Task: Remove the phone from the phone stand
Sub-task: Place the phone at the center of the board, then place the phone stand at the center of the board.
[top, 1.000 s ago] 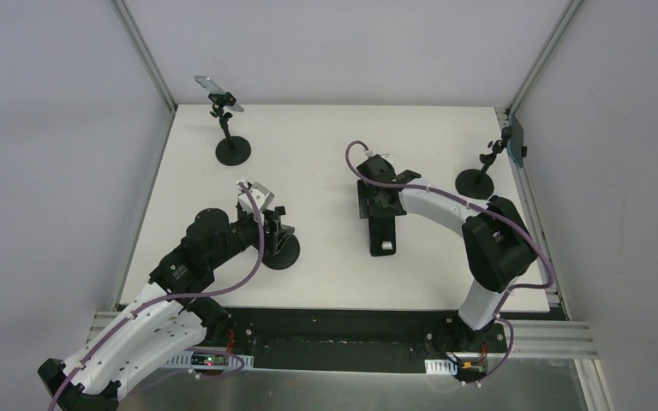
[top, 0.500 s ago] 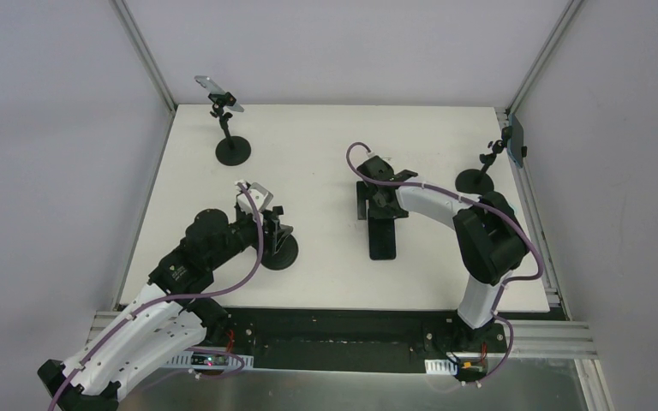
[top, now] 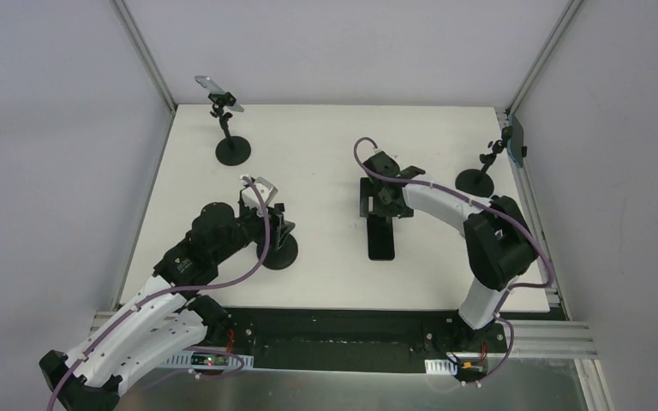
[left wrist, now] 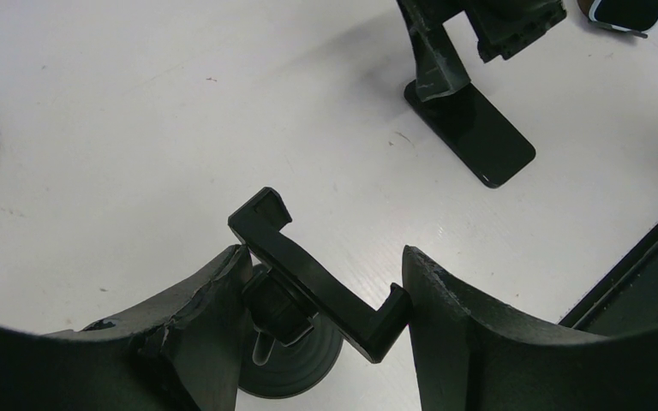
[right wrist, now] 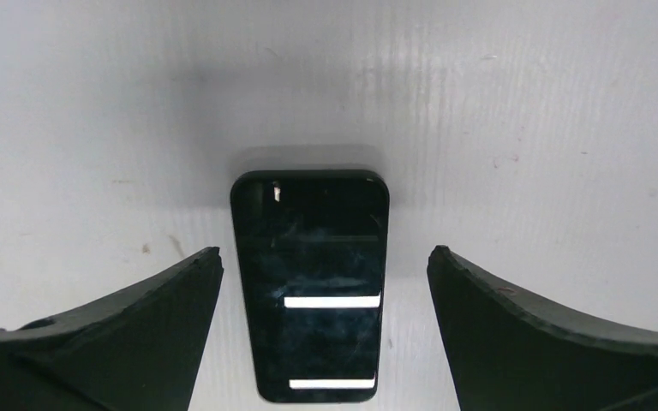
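Looks like the closing step: letting go and backing off, with little of the task left. On the white bench (top: 326, 145), toward the near-left corner, left tool (left wrist: 326, 253) closed on the cradle of the emptied phone stand (left wrist: 308, 287), pinning it upright. Toward the middle, right tool (right wrist: 324, 253) spread wide, touching nothing, poised straight over the phone (right wrist: 310, 287). Lies flat there, glossy face up, well apart from its stand.

Next calls for raising the right tool straight up, clear of the phone, then easing the left off without tipping the stand.

Farther off, a second stand (top: 232, 147) by the far-left corner and a third stand (top: 477, 180) at the right edge, both loaded. Neither in the way of a lift; only the third near the right arm's elbow.
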